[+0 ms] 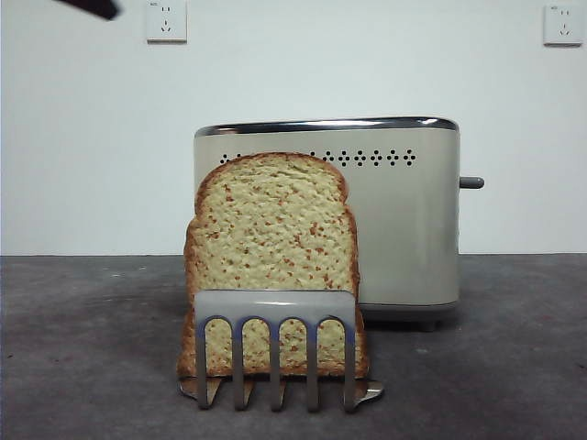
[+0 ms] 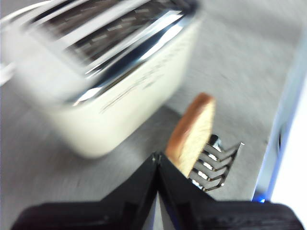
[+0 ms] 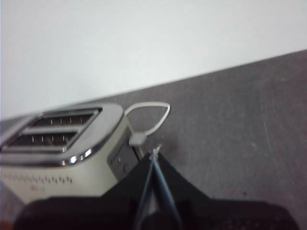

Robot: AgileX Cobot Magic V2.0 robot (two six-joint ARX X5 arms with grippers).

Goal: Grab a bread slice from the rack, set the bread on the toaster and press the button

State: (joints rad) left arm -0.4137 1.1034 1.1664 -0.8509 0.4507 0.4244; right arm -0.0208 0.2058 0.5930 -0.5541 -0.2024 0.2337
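Observation:
The slice of bread (image 1: pixel 272 257) stands upright in the silver rack (image 1: pixel 275 353), in front of the cream toaster (image 1: pixel 404 220). The grey button (image 1: pixel 471 182) sticks out of the toaster's right end. My left gripper (image 2: pixel 157 160) is shut and empty, hovering above and apart from the slice of bread (image 2: pixel 192 136), the rack (image 2: pixel 216 160) and the toaster (image 2: pixel 110 91). A black tip of an arm (image 1: pixel 92 7) shows at the front view's top left corner. My right gripper (image 3: pixel 154 155) is shut and empty, held high and well away from the toaster (image 3: pixel 62 153).
Two white wall sockets (image 1: pixel 166 20) (image 1: pixel 562 24) sit high on the white wall. A white cord (image 3: pixel 151 117) loops on the dark grey table (image 1: pixel 495 357) behind the toaster. A white edge with a blue light (image 2: pixel 288 143) borders the left wrist view.

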